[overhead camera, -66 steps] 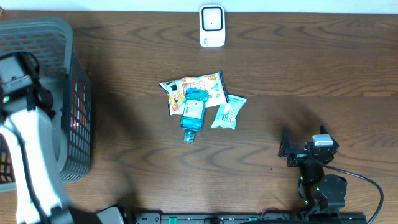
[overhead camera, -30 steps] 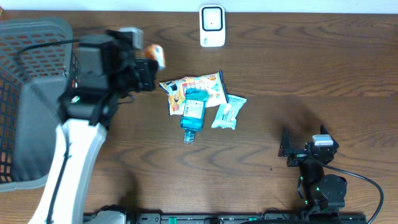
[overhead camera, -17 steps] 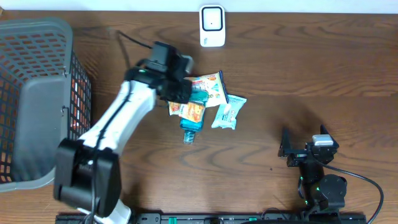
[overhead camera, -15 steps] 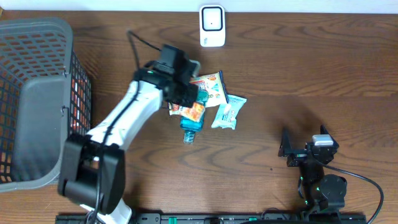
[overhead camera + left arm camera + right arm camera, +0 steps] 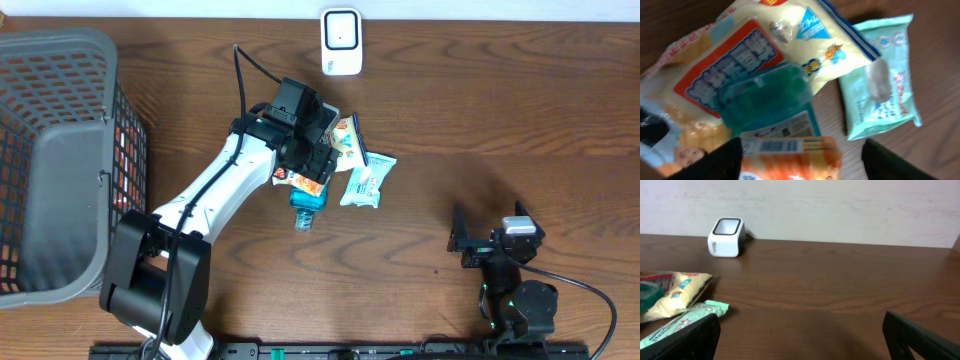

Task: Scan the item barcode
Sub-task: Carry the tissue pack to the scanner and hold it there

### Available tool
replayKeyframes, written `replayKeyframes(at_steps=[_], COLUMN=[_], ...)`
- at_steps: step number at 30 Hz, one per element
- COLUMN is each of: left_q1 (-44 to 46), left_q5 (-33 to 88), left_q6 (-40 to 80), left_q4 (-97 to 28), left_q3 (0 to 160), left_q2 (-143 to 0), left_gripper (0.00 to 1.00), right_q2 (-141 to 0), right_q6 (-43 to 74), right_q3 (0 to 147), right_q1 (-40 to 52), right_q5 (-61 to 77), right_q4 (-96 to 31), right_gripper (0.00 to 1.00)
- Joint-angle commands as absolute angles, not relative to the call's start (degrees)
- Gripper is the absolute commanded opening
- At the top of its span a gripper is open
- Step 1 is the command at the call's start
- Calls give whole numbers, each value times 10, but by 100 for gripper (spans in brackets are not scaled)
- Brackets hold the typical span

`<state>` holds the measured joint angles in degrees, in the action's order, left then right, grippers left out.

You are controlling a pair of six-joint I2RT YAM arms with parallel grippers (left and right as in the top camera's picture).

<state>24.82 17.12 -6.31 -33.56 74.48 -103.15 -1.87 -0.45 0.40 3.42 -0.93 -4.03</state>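
The orange packet (image 5: pixel 306 181) is seen on the blue bottle (image 5: pixel 765 100), between the fingers (image 5: pixel 705 162) of the released left hand (image 5: pixel 802 162); the packet is judged not in hand, and a firm grip, then the scanner (image 5: pixel 341 42), is called for

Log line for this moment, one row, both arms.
left fingers: open, astride orange packet atop teal bottle | right fingers: open, empty | scanner: at far edge

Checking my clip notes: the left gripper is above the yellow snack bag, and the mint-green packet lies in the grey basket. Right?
Not quite: the left gripper is above the yellow snack bag, but the mint-green packet lies on the table beside the teal bottle, not in the grey basket. The overhead view shows it.
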Motion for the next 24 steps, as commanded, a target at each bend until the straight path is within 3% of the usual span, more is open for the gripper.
replayKeyframes(at_steps=[1, 24], left_q1=[247, 247], left_q5=[129, 128], left_q6=[-68, -68], left_q4=[-345, -316], left_q3=[741, 681], left_q2=[-1032, -1034], left_gripper=[81, 82], right_q2=[-19, -19], right_q6=[-3, -3], right_q3=[4, 4], right_q1=[36, 36], right_q5=[-14, -14], right_q4=[-42, -42], right_gripper=[99, 99])
